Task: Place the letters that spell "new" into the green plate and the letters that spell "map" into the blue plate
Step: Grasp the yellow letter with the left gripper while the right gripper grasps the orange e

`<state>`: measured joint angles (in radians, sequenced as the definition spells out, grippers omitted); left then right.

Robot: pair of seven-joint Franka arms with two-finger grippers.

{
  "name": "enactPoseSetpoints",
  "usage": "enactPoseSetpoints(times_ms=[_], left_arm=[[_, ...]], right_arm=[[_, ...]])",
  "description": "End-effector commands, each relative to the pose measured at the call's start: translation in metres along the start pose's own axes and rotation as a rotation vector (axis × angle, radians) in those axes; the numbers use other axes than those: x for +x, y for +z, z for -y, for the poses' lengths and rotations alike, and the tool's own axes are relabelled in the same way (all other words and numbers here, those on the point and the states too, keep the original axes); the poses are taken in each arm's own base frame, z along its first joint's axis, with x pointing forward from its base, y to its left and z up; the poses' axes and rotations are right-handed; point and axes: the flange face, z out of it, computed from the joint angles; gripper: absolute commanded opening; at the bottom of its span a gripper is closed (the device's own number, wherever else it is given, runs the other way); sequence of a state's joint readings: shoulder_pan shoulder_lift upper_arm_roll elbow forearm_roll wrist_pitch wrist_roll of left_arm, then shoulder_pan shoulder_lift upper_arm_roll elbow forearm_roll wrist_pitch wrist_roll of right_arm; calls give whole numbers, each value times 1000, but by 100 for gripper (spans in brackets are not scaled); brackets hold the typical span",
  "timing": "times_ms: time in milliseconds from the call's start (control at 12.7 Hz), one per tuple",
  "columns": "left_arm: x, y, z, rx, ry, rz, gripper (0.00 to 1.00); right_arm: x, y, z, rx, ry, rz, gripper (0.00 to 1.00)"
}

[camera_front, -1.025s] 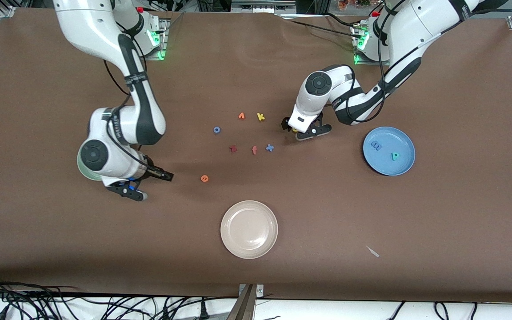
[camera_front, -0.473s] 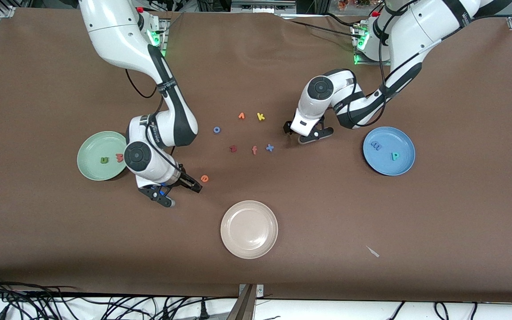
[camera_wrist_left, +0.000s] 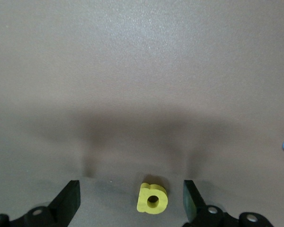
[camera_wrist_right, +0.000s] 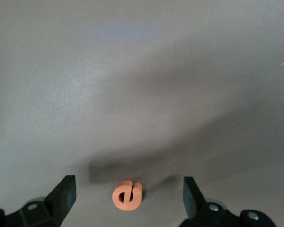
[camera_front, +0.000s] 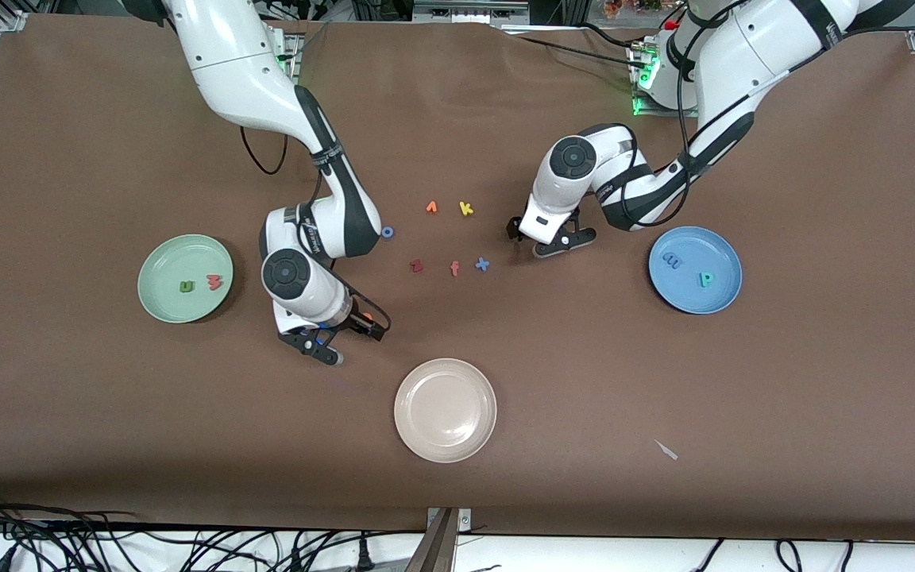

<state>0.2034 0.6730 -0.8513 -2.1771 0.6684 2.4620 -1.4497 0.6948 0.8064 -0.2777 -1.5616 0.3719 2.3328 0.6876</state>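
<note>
The green plate (camera_front: 157, 306) holds the olive n (camera_front: 186, 286) and the pinkish-red w (camera_front: 214, 281). On the blue plate (camera_front: 723, 298) lie the light blue m (camera_front: 672, 259) and the teal p (camera_front: 707, 278). My right gripper (camera_front: 350, 338) (camera_wrist_right: 128, 189) is low over the table between the green and cream plates. It is open, and the orange e (camera_wrist_right: 127, 195) lies flat between its fingers, untouched. My left gripper (camera_front: 535, 238) (camera_wrist_left: 131, 194) hangs low beside the blue x (camera_front: 482, 264), open. The yellow a (camera_wrist_left: 152, 198) lies on the table between its fingers, closer to one of them.
In mid-table lie a blue o (camera_front: 387, 232), an orange letter (camera_front: 431, 207), a yellow k (camera_front: 465, 208), a dark red z (camera_front: 417, 265) and a salmon f (camera_front: 454, 268). A cream-white plate (camera_front: 445, 445) sits nearer the camera. A small pale scrap (camera_front: 666, 450) lies on the cloth.
The right arm has swung from over the green plate toward mid-table and now straddles the orange e. The left gripper has barely shifted, staying around the yellow a.
</note>
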Motion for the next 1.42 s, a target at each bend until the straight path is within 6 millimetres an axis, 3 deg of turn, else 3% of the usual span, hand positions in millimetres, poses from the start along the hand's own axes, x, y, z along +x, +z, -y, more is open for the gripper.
enactPoseSetpoints(times_ms=[0, 631, 1025, 1340], left_arm=[[3, -1, -2, -6, -3, -24, 96], [4, 3, -9, -12, -3, -15, 90], [3, 12, -12, 9, 0, -27, 74], [2, 10, -16, 6, -18, -24, 67]], right_arm=[[2, 6, 6, 8, 10, -2, 99], [-9, 8, 13, 6, -15, 1, 60], [-9, 9, 13, 7, -9, 4, 18], [-13, 3, 16, 5, -26, 12, 2]])
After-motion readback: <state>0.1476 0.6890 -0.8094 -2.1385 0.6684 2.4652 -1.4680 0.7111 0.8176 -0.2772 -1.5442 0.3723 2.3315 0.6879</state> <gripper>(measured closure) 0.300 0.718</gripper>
